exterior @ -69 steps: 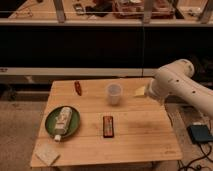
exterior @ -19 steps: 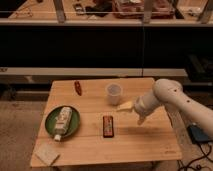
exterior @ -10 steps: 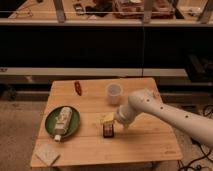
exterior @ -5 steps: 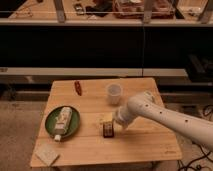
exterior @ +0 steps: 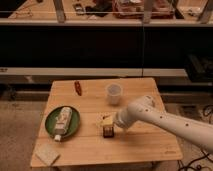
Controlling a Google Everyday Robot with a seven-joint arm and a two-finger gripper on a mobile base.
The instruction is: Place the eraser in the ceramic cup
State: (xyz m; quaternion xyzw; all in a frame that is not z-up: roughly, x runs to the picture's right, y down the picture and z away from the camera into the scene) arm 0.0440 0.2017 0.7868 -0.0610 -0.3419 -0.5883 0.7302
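hand (exterior: 106, 121) over eraser (exterior: 108, 132), ceramic cup (exterior: 114, 93) nearby

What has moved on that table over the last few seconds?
The arm swung in from the right, and its hand now sits over the eraser, at the table's middle. The eraser itself lies where it was. The ceramic cup, the green plate, the red item and the beige pad have not moved.

tool (exterior: 106, 122) low over eraser (exterior: 108, 133), maybe touching | ceramic cup (exterior: 114, 93) upright just behind
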